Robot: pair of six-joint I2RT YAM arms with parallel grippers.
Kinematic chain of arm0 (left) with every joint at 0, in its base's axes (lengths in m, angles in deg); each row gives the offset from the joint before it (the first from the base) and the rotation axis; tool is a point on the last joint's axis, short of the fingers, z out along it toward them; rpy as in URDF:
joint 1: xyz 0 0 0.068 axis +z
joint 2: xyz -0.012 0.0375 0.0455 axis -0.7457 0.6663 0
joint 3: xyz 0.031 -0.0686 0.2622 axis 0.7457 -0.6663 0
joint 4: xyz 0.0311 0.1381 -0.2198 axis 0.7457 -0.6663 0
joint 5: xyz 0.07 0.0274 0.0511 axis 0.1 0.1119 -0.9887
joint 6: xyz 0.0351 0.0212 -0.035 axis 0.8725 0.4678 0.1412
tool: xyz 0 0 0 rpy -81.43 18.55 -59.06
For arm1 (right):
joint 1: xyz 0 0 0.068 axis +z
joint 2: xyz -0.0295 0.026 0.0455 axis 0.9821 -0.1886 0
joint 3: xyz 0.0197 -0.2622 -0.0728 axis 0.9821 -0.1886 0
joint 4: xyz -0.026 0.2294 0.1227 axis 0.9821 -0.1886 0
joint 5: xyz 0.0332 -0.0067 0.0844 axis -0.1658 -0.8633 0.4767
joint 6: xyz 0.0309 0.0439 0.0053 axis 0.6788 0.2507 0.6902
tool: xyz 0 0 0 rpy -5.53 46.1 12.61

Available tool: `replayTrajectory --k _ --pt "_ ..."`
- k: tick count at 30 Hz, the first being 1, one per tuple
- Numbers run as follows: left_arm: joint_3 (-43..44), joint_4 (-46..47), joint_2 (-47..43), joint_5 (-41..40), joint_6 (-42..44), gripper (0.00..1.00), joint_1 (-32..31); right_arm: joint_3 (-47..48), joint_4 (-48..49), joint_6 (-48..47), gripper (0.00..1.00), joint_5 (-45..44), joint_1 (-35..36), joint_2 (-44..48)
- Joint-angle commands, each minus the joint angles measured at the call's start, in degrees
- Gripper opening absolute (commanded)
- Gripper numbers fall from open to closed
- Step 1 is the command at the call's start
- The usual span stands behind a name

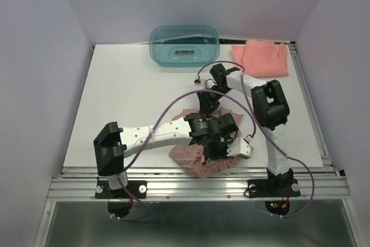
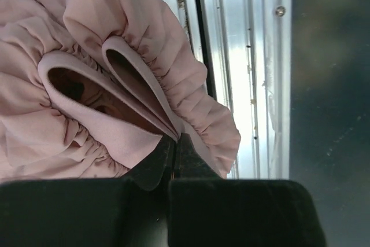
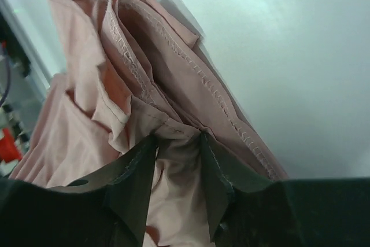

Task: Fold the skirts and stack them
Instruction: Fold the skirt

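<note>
The mauve skirt [image 1: 199,165] lies bunched by the near edge of the table [image 1: 127,102], its length running from that edge toward the far side, held only at the near end. The left gripper [image 2: 175,140] pinches the waistband [image 2: 104,125] at the near end. The right gripper [image 3: 178,140] is closing on the hem [image 3: 191,67] at the far end. The coral skirt [image 1: 261,58] sits well apart at the far right corner, nearer the right arm.
</note>
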Motion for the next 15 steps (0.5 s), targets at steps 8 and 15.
replayTrajectory --k 8,15 --pt "14.4 -11.4 3.0 3.9 7.7 0.00 9.5 -14.4 -1.2 -11.7 0.39 2.6 4.5 6.0" --pt "11.4 -6.4 3.7 -2.0 11.6 0.00 13.0 -18.6 -1.5 -11.5 0.38 5.8 6.2 9.3"
